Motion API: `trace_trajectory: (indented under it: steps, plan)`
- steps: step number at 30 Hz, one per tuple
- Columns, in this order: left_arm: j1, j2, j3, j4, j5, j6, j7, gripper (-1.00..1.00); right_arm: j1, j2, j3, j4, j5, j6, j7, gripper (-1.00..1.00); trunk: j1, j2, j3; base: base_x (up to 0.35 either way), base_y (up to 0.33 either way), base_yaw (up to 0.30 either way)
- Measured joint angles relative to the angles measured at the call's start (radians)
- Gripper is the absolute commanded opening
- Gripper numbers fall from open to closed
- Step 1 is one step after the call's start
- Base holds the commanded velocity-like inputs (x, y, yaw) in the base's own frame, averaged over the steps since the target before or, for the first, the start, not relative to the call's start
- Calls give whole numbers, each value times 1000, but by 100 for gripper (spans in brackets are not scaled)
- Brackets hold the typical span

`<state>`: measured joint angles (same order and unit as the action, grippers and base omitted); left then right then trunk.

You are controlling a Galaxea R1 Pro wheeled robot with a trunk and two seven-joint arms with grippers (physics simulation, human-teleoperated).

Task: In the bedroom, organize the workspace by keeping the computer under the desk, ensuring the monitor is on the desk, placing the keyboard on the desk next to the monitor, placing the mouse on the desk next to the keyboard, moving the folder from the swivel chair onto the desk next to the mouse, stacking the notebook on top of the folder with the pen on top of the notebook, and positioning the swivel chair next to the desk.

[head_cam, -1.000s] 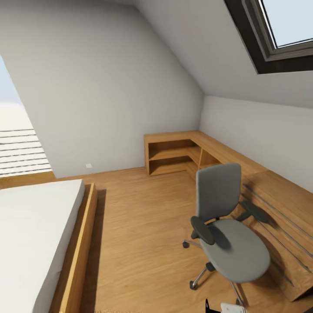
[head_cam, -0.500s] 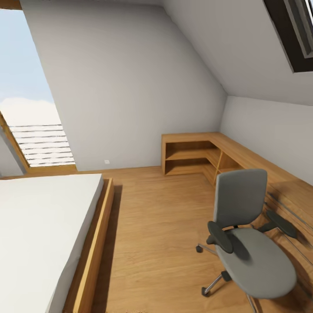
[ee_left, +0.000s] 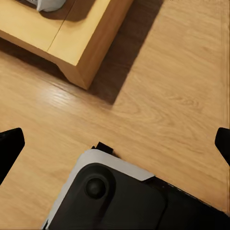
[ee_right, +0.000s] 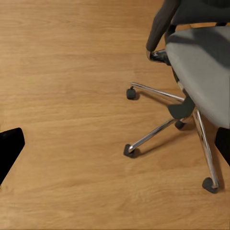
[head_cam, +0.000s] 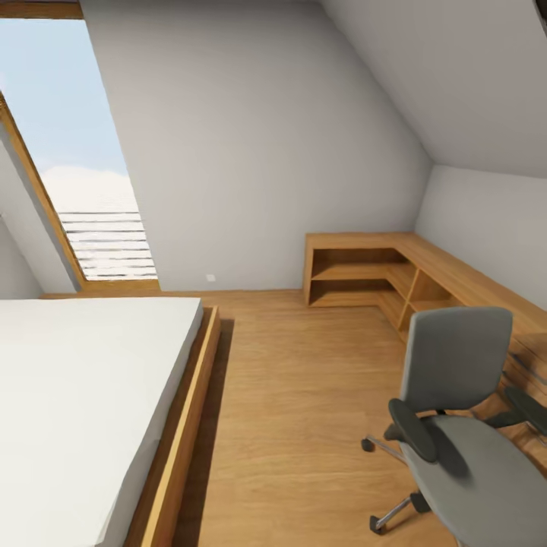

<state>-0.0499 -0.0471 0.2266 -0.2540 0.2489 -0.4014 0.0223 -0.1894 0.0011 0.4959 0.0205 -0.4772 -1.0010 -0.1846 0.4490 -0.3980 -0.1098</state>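
Note:
The swivel chair (head_cam: 463, 425) stands on the wood floor at the lower right of the head view, with a grey back, a bare grey seat and dark armrests. The right wrist view shows its chrome star base and casters (ee_right: 167, 127) close by. My right gripper (ee_right: 115, 148) is open above the floor beside the chair, dark fingertips (ee_right: 10, 146) far apart, nothing between them. My left gripper (ee_left: 115, 143) is open too, over bare floor and my own base (ee_left: 120, 196).
A low bed (head_cam: 83, 403) with a white mattress and wood frame fills the left. A light-wood L-shaped shelf unit (head_cam: 365, 266) runs along the far and right walls. A tall window (head_cam: 76, 152) is at the left. A wooden corner (ee_left: 81, 43) lies near my left gripper.
The camera has swung to the left: the chair and shelf unit slid right in the picture, the skylight left it and the tall window came further in. The chair itself has not moved.

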Motion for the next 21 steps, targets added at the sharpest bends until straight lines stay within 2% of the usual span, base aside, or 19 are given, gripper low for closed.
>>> trace_trajectory:
  steps: [5, 14, 21]
  plan:
    - [0, 1, -3, 4, -1, 1, -31, 100, 0, -1, 0, -1, 0, 17, 2, 100, 0, 0, -1, 310, 0, 16]
    - [0, 1, -3, 5, -1, 1, -37, 100, 0, -1, 1, -1, 3, 87, 1, 100, 0, 0, -1, 331, 0, 3]
    - [0, 1, -4, 5, -1, 0, -37, 100, 0, -3, 3, -2, 4, 107, 1, 100, 0, 0, -1, 335, 0, 0]
